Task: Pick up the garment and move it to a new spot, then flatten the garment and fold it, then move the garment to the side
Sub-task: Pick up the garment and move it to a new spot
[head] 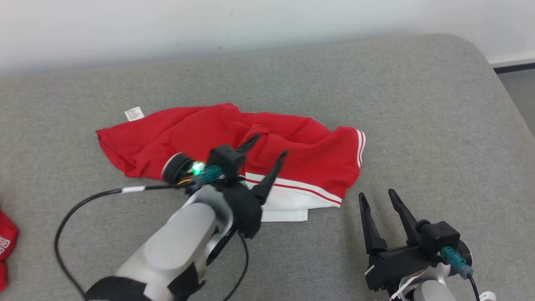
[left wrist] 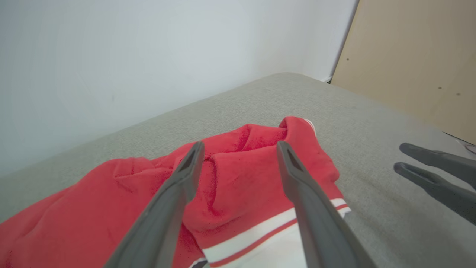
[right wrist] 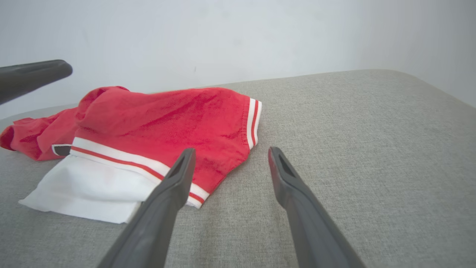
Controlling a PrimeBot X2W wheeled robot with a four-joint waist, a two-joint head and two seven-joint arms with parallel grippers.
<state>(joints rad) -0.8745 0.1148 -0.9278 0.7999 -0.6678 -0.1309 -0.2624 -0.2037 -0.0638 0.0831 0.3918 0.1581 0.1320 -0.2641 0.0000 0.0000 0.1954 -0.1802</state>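
Closest to the lens, the left arm's pale forearm [head: 179, 246] is reaching up across the near edge of the garment [head: 188, 129]. The left gripper [head: 269, 146] is hovering above the rumpled middle, both fingers standing wide apart with nothing between them. The right gripper [head: 377, 193] is sitting over the grey cushion [head: 418, 104], just beside the garment's striped corner, its fingers likewise spread and holding nothing.

The garment is lying bunched near the centre of the cushion. Red cloth is heaping in folds, a white panel [head: 288, 205] is poking out at the near edge, and a label [head: 134, 113] is sticking out at the far left corner.

Judging by this, the flattening is not yet done (the ridge through the middle is the main trouble). To do it well, each gripper should be pinching an outer edge rather than the heap, taking one layer only. Both should then be drawing apart low over the cushion so the folds run out. A black cable [head: 83, 200] is trailing beside the left arm and is best kept off the cloth
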